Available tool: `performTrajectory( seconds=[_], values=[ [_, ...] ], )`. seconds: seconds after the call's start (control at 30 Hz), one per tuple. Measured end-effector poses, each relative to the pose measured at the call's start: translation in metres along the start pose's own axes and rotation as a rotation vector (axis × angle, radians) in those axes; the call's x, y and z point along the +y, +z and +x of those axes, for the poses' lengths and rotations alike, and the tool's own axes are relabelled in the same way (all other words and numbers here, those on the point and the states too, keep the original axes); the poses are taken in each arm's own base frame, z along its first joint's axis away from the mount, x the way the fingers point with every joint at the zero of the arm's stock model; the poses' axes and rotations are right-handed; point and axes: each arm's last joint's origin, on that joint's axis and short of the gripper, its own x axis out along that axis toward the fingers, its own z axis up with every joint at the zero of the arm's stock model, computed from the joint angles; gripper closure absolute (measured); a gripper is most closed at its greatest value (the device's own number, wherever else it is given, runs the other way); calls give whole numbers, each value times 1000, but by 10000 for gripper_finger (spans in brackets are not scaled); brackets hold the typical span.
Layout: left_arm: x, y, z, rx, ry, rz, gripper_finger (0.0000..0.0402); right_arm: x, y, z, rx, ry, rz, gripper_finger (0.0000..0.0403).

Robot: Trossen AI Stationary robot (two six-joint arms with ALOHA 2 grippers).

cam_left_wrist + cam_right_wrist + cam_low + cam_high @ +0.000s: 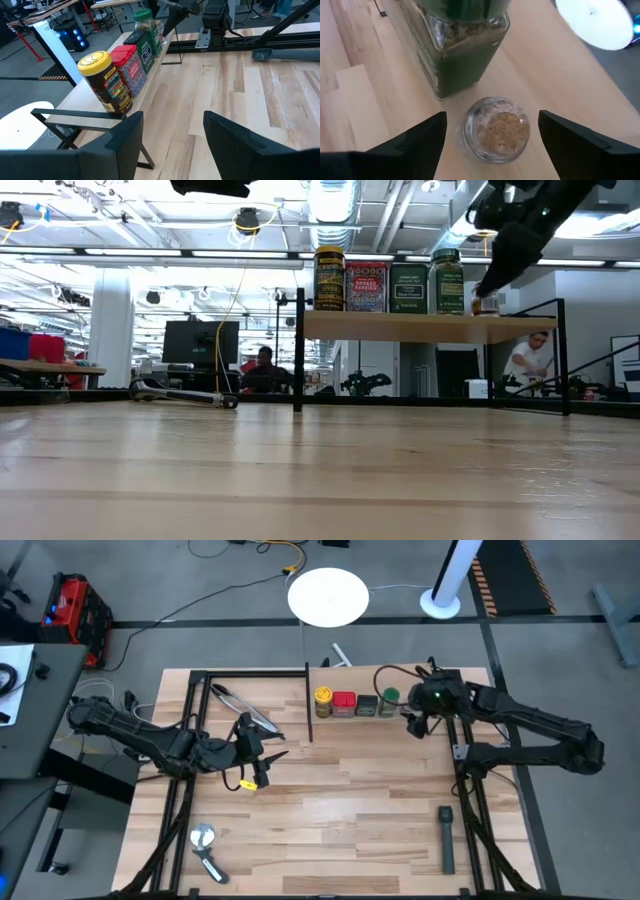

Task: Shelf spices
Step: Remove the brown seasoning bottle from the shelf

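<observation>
Right wrist view looks straight down on the small clear jar (495,131), which stands upright on the shelf (560,75) just beside the green-lidded jar (462,40). The right gripper (492,137) has its jaws spread wide, one on each side of the small jar and clear of the glass, so nothing is held. Tan granules fill the jar, and no lid can be made out on it from this angle.

In the high view the other four spices sit in a row on the shelf: yellow jar (324,700), red tin (345,703), dark tin (367,706) and the green-lidded jar, with the right gripper at the row's far end. The low view shows all of them upright on the raised board.

The left gripper (262,753) hangs over the worktop (350,810) to the left of the shelf, jaws parted and empty.

My judgement: the last container looks placed, and this is the moment around its release. The little jar is probably light, rigid and smooth-walled glass, so it could slide or tip easily, and it would crack if dropped. If it needs regripping, squeeze across its round body low down, gently, keeping the jaws off the green-lidded jar so close alongside.
</observation>
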Motion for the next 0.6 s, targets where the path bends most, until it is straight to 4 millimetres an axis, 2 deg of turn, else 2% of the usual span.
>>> performTrajectory(
  seconds=[0.13,0.3,0.6],
  values=[
    [0,0,0,0,0,0,201,-2,0,6,30,-6,7,92],
    [0,0,0,0,0,0,201,-3,0,7,41,-4,1,121],
    [0,0,0,0,0,-6,201,-2,-2,5,48,22,3,215]
  ],
)
